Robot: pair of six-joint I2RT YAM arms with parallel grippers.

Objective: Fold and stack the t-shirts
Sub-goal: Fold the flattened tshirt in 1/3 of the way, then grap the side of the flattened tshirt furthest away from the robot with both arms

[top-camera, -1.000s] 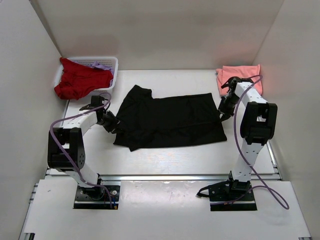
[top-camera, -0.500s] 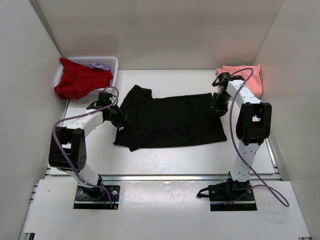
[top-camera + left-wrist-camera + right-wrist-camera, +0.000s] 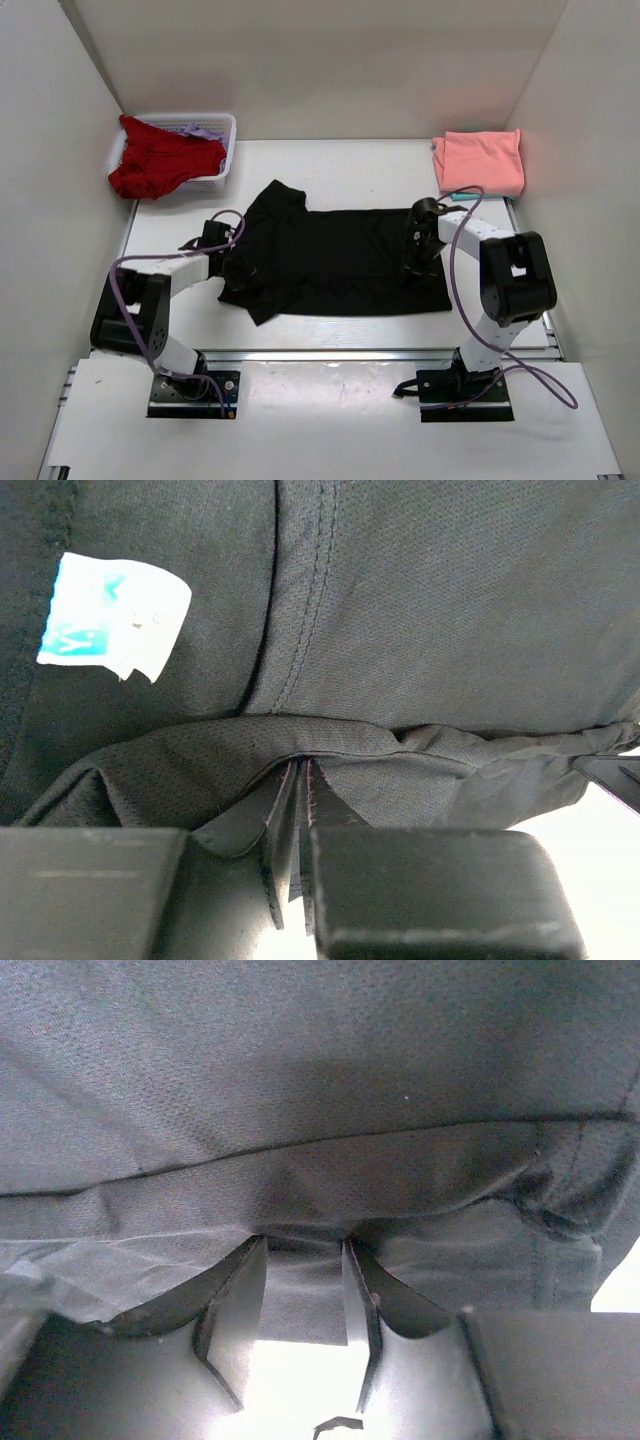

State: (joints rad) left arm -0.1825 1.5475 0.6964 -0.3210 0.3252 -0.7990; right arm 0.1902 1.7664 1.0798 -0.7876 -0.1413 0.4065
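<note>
Black fine-mesh t-shirt (image 3: 340, 255); stitched edge pinched in left end effector (image 3: 300, 775).

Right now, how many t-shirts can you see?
5: a black t-shirt spread mid-table, a salmon-pink t-shirt folded at the far right, a teal one under it, a red t-shirt draped over the basket far left, a purple one in the basket. The basket may hide more.

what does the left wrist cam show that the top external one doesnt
Left wrist only: the light-blue label, the seam stitching, and a fold of the black t-shirt pinched in the left gripper. Top external only: the red t-shirt draped over the white basket, and the folded salmon-pink t-shirt. Both: the black t-shirt and the left gripper.
</note>
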